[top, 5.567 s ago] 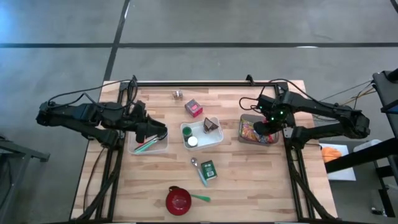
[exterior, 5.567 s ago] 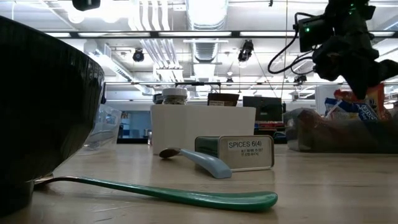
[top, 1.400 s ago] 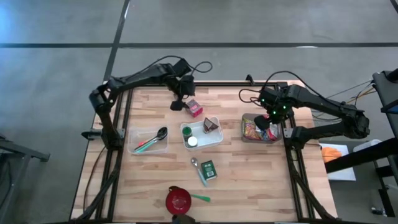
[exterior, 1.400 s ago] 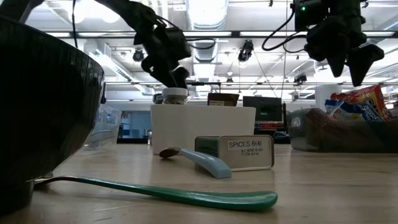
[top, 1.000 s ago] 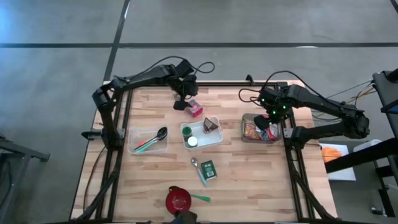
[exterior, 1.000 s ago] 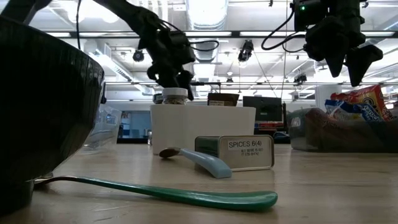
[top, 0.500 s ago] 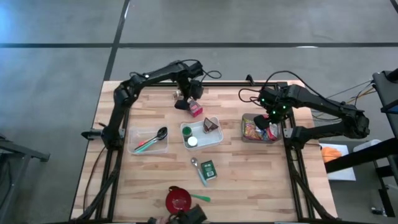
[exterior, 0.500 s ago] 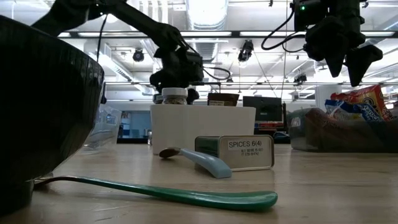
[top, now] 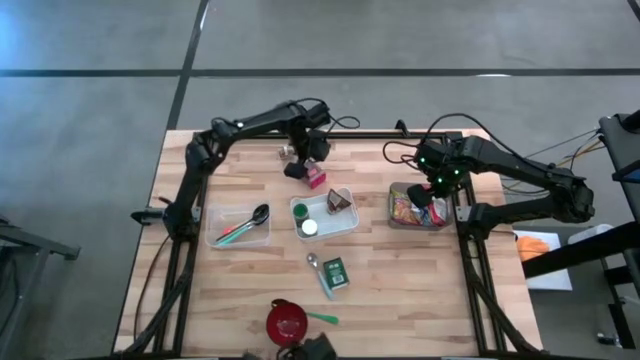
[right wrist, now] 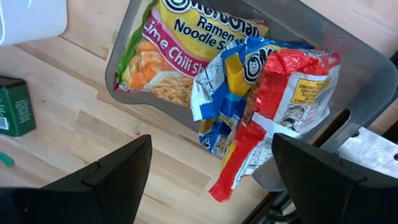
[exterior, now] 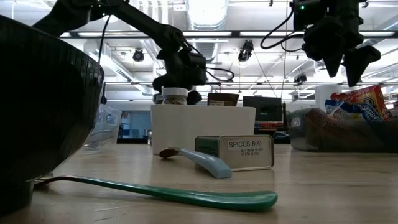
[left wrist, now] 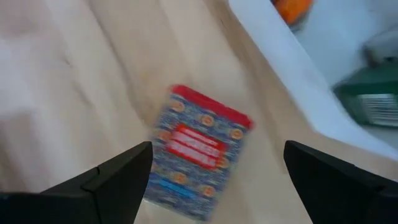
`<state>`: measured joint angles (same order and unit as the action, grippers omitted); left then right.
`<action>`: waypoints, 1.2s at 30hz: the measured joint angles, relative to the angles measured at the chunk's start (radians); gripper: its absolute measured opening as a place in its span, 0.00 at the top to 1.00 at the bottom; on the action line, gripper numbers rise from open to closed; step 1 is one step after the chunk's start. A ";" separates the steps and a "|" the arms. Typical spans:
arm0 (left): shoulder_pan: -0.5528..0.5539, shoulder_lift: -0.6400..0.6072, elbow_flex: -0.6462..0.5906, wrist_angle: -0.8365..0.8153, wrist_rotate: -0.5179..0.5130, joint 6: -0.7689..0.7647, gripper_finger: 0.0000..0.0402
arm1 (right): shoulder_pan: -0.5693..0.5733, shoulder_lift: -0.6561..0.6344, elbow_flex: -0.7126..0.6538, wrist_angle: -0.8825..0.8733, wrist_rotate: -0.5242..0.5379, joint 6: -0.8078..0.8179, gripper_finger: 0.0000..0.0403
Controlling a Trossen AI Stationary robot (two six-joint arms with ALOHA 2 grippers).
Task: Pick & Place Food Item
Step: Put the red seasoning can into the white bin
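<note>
Left gripper (top: 298,168) hovers above the red-and-blue packet (left wrist: 198,151) just beside the white tray (top: 324,218) on the far side, fingers spread, packet lying flat on the table (top: 400,290), untouched. Right gripper (top: 433,208) hangs over the grey bin (right wrist: 158,102) of noodle packs (right wrist: 205,37), well apart from the tray, fingers spread, holding nothing

One camera looked straight down on the whole counter (top: 400,290) from high above. A second sat at counter height beside a black bowl (exterior: 43,106), facing level across to the room behind. The left wrist camera hovered close over a red-topped packet (left wrist: 199,152). The right wrist camera looked down into a grey bin (right wrist: 348,74) of noodle packets (right wrist: 205,37), which the overhead view also showed.
</note>
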<state>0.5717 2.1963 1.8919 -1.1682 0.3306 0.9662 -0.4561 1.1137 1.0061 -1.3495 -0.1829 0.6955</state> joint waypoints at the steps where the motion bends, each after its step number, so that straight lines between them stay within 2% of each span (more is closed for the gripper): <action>1: -0.008 0.000 0.000 -0.024 -0.001 -0.024 0.08 | 0.000 0.000 0.000 0.000 0.000 0.000 0.18; 9: -0.071 -0.012 0.001 0.019 0.002 -0.021 0.08 | 0.000 0.000 0.000 0.003 0.000 0.000 0.18; 17: -0.095 -0.014 0.001 0.029 -0.002 -0.124 0.08 | 0.000 0.000 0.000 0.005 0.000 0.000 0.18; 26: -0.120 -0.017 0.001 0.101 -0.042 -0.075 0.08 | 0.000 0.000 0.000 0.006 0.000 0.000 0.18; 33: -0.119 -0.017 0.001 0.101 -0.051 -0.061 0.01 | 0.000 0.000 0.000 0.006 0.000 0.000 0.18; 36: -0.119 -0.017 0.001 0.099 -0.051 -0.037 0.03 | 0.000 0.000 0.000 0.006 0.000 0.000 0.18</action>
<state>0.4530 2.1792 1.8927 -1.0696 0.2797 0.9295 -0.4561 1.1137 1.0059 -1.3430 -0.1827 0.6954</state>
